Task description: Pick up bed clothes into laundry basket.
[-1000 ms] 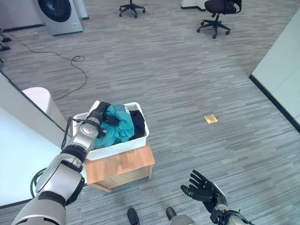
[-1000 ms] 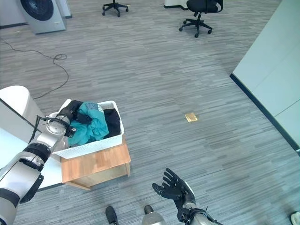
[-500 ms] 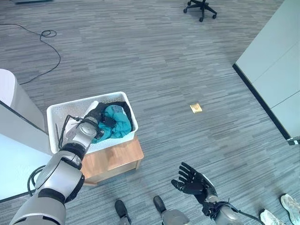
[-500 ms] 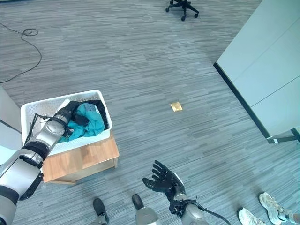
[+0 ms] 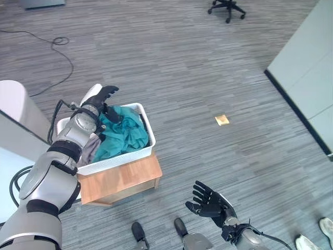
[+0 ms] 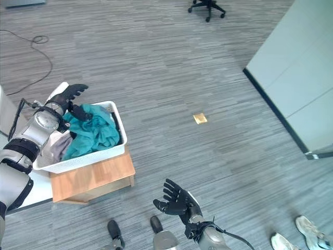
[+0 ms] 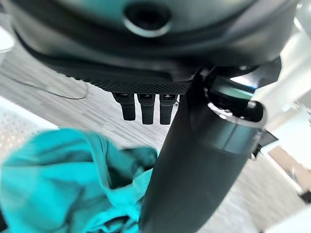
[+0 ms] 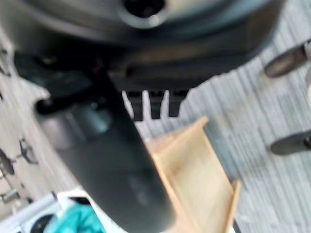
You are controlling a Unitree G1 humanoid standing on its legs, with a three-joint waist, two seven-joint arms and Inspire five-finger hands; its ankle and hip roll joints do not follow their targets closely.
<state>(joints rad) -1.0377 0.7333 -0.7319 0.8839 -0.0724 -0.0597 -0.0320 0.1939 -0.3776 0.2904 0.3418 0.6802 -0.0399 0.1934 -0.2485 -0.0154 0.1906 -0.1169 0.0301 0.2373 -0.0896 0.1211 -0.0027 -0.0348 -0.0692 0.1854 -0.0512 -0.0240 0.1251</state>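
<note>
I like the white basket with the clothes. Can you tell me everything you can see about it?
The laundry basket is white, rectangular and looks like plastic, with walls full of little holes. It sits upright on a low wooden table. Inside lie a teal cloth, something grey and something dark along one side. The left hand hangs open above its far corner, not holding anything.

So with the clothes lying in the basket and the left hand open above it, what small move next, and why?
Probably draw the left hand back from the basket: its fingers are straight, holding nothing, and the teal clothes lie inside. The right hand hangs open, low.
</note>
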